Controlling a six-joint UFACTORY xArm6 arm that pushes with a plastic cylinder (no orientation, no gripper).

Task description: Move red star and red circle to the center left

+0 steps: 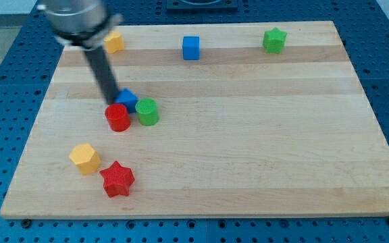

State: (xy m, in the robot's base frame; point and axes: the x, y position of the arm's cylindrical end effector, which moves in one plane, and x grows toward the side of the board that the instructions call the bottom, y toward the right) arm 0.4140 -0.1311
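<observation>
- My tip (111,103) is the lower end of a straight dark rod that comes down from the far left of the view; it is a bare rod with nothing to open or close, and it grips nothing
- The tip sits at the far left edge of the red circle (117,117), touching it or very nearly so, and just left of a blue block (127,99) whose shape I cannot make out because the rod partly covers it
- The red circle lies left of the middle of the wooden board (262,148), about halfway between its far and near edges
- A green cylinder (147,112) stands just right of the red circle, close beside it, and right up against the near right side of the blue block
- The red star (117,179) lies near the near left corner of the board, well apart from the red circle
- A yellow block (85,158), roughly six-sided, sits just to the far left of the red star, close but with a small gap
- Another yellow block (114,42) rests at the far left edge, partly hidden behind the arm
- A blue cube (191,48) stands along the far edge near the middle
- A green star (274,40) lies toward the far right corner
</observation>
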